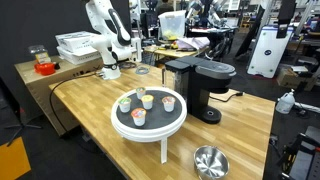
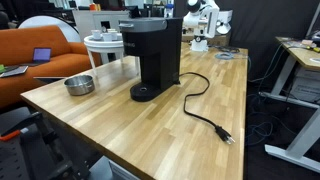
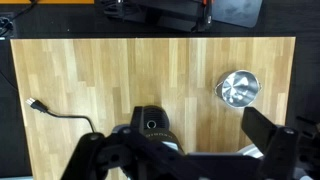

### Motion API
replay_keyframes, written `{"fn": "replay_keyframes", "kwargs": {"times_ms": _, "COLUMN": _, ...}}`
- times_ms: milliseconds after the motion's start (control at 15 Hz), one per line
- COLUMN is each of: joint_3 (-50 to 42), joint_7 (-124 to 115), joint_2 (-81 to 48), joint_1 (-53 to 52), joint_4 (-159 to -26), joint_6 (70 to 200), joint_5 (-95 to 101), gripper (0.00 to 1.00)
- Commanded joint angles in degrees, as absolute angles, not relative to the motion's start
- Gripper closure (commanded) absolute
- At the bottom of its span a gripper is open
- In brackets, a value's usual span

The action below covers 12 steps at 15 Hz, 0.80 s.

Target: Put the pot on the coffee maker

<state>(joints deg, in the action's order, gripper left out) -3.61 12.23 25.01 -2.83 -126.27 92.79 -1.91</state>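
Wrist view: round shiny pot (image 3: 238, 88) on wooden table (image 3: 120, 70).

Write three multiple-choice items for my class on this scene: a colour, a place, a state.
1. What colour is the boxy drip coffee maker? A black; B white; C red.
2. Where is the small round shiny silver metal pot? A on the coffee maker; B on the light wooden table, apart from the machine; C on the floor.
3. How is the black power cord's plug? A in a socket; B wound round the machine; C lying loose on the table.
Answers: 1 A, black in every view; 2 B, bare wood separates them; 3 C, it ends on bare tabletop.
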Motion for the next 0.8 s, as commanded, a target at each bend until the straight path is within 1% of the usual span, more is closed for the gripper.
{"fn": "replay_keyframes", "kwargs": {"times_ms": 0, "joint_3": -3.2, "joint_7": 12.4, "joint_2": 25.0, "joint_1": -2.3, "joint_4": -126.1, "joint_6": 92.6, "joint_5": -2.1, "gripper": 0.0}}
{"fn": "replay_keyframes", "kwargs": {"times_ms": 400, "joint_3": -3.2, "joint_7": 12.4, "joint_2": 25.0, "joint_1": -2.3, "joint_4": -126.1, "joint_6": 92.7, "joint_5": -2.1, "gripper": 0.0}}
{"fn": "replay_keyframes", "kwargs": {"times_ms": 733, "joint_3": -1.9, "joint_7": 8.2, "joint_2": 22.4, "joint_1": -2.8, "joint_4": -126.9, "joint_6": 92.7, "joint_5": -4.7, "gripper": 0.0}}
